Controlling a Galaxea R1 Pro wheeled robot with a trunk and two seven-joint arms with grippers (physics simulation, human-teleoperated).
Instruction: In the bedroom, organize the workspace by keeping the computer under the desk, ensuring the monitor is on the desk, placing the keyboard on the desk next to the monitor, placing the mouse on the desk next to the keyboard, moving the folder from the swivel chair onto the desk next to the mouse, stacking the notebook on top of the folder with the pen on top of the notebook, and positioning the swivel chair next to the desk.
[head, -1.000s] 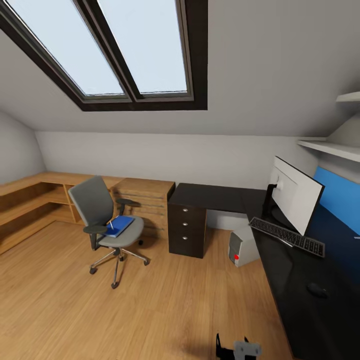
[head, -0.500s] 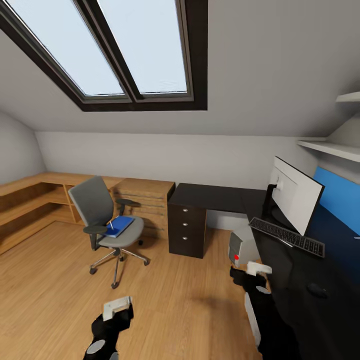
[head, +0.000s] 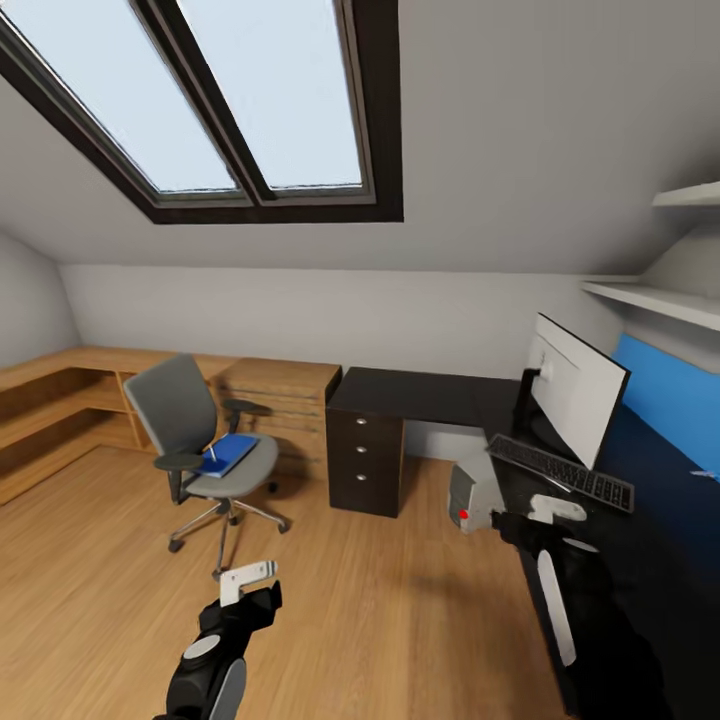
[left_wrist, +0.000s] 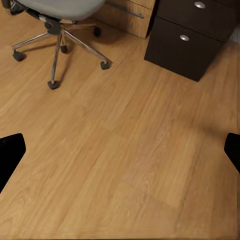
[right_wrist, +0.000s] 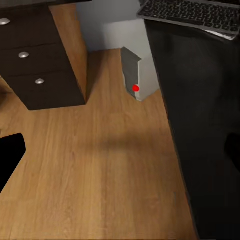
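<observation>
Attic home office: skylight (head: 250, 100), desk (head: 420, 395), swivel chair (head: 195, 430), monitor (head: 575, 400)

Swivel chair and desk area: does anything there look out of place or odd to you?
Yes. A blue folder lies on the seat of the swivel chair, with a small pale stick on it, instead of on the desk. The chair stands apart from the desk, near the wooden shelving. Nothing looks spilled or damaged.

Open light wood floor (head: 380, 620) lay between the grey swivel chair (head: 200, 440) and the glossy black bench (head: 600, 560). The black drawer unit (head: 365, 460) and silver-grey computer tower (head: 472, 492) blocked the way beneath the bench.
</observation>
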